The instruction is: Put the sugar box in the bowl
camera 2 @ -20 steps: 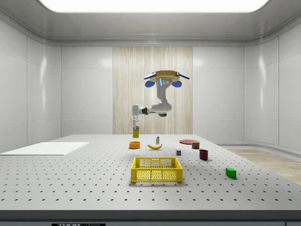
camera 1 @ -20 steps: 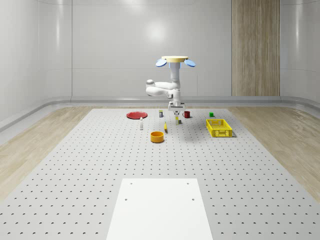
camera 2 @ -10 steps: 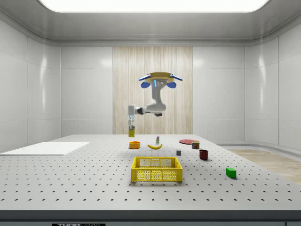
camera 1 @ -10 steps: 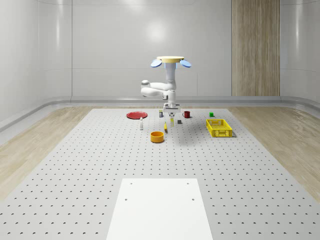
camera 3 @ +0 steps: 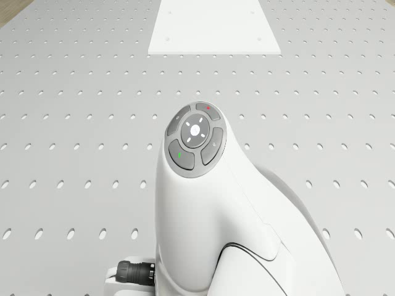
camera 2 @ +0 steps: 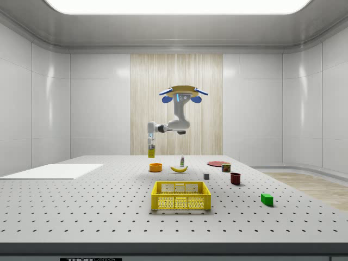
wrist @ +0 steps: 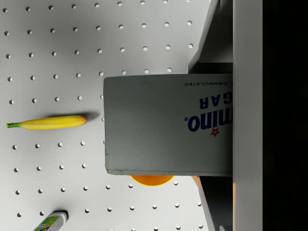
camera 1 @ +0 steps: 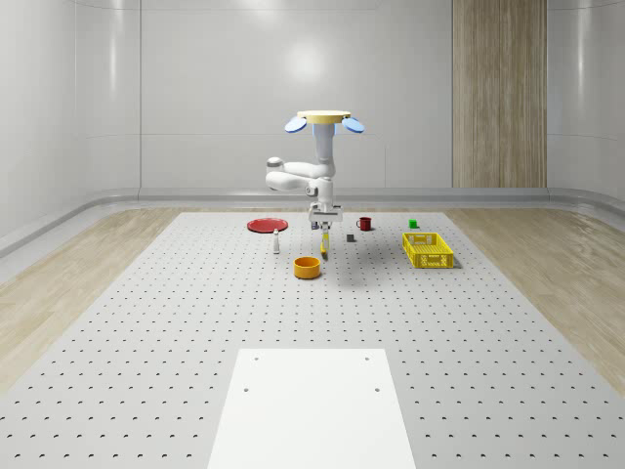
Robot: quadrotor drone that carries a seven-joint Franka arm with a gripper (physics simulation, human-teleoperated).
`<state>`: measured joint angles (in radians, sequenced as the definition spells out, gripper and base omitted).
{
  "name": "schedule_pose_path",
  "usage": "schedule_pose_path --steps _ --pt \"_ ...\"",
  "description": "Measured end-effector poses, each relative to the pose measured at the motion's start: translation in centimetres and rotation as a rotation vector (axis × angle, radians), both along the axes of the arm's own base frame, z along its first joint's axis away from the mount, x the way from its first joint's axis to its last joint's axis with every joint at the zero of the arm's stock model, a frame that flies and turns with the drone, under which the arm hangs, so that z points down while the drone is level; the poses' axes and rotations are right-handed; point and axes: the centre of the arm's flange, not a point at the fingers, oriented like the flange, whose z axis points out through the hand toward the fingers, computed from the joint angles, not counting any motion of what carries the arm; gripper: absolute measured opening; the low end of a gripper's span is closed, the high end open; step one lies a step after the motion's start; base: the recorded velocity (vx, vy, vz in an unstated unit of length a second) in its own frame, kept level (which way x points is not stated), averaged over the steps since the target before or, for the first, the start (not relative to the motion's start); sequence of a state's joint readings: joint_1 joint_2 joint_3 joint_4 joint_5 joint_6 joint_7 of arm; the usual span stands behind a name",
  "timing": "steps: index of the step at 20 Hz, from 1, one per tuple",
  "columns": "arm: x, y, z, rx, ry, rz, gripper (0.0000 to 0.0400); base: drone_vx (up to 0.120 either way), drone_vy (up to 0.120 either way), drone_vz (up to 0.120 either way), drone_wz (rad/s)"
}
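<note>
— Hovering where, the white quadrotor drone (camera 1: 322,119)?
— Above the grey perforated table (camera 1: 146,322), just behind the round orange bowl (camera 1: 308,267), its white arm bent down.
— And the two-finger gripper (camera 2: 151,145)?
— Its fingers are closed on the upright yellow-and-white sugar box (wrist: 166,124), held in the air just right of the bowl, near the yellow banana (wrist: 46,122) lying to the right in the whole-scene view.

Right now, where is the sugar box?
The sugar box hangs in the tool above the table, just right of the orange bowl in the whole-scene view. In the wrist view it covers most of the bowl, beside the banana.
</note>
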<state>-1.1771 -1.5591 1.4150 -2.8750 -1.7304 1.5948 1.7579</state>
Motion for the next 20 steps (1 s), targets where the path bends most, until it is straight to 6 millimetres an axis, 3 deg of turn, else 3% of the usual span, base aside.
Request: schedule_pose_path --steps 2,15,20 --pt "0.00 0.00 0.00 0.000 0.000 0.000 0.0167 0.000 -0.120 -0.120 0.000" --pt "0.00 0.00 0.00 0.000 0.000 0.001 0.0167 -0.022 -0.120 0.000 0.000" --pt "0.00 0.00 0.00 0.000 0.000 0.001 0.0167 0.000 -0.032 0.000 0.000"
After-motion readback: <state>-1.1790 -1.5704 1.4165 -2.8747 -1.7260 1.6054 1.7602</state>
